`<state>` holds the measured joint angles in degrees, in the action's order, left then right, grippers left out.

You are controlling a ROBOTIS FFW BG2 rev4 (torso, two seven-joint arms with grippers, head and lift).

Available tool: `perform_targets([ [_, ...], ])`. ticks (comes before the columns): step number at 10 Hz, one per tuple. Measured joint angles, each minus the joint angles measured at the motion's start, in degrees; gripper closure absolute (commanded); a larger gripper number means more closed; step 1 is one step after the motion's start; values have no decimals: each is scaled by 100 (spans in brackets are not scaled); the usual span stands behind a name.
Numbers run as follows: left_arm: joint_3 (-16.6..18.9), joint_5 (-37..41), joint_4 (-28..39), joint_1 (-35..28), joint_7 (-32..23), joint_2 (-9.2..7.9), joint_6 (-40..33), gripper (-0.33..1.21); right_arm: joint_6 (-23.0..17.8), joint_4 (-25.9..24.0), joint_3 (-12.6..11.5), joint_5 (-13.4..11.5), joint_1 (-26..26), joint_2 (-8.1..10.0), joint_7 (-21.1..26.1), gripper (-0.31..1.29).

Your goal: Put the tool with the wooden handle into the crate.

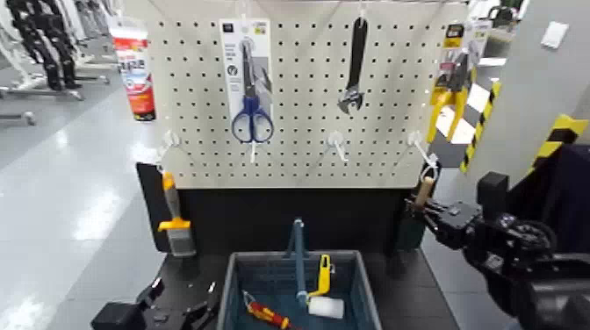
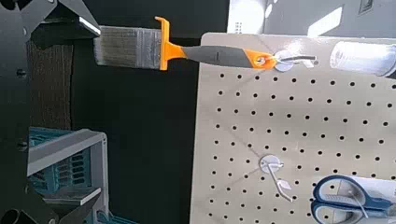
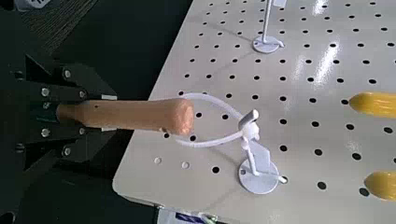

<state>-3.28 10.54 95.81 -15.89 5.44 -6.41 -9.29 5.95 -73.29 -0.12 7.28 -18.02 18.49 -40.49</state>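
The tool with the wooden handle (image 1: 425, 190) hangs by a white loop from a hook at the pegboard's lower right. In the right wrist view its tan handle (image 3: 140, 114) runs between my right gripper's fingers (image 3: 44, 91), which close on its lower part. The dark head is hidden behind the gripper. My right gripper (image 1: 420, 213) reaches in from the right. The grey-blue crate (image 1: 230, 290) with its blue middle handle stands below the board at centre. My left gripper (image 1: 183, 300) rests low, left of the crate, open and empty.
The crate holds a yellow-handled white mini roller (image 1: 324, 294) and a red screwdriver (image 1: 263, 312). An orange-and-grey brush (image 1: 174, 219) hangs at lower left. Blue scissors (image 1: 252, 118), a black wrench (image 1: 354, 70), yellow pliers (image 1: 449, 88) and a tube (image 1: 134, 70) hang higher up.
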Motion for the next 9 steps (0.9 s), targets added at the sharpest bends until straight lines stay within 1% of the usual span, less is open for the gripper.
perform_targets([
  [2,1,9,-5,-3,1,0,-4,13,15,-54,-41,-1,64,-23,36,124],
  [4,2,14,-10,-15,0,0,-12,13,15,-174,-144,0,157,-69,42,124],
  [7,3,19,-14,-20,0,7,-20,13,43,-566,-280,1,344,-166,93,124],
  [9,-4,19,-14,-20,0,9,-21,13,151,-865,-320,-11,467,-227,103,124],
])
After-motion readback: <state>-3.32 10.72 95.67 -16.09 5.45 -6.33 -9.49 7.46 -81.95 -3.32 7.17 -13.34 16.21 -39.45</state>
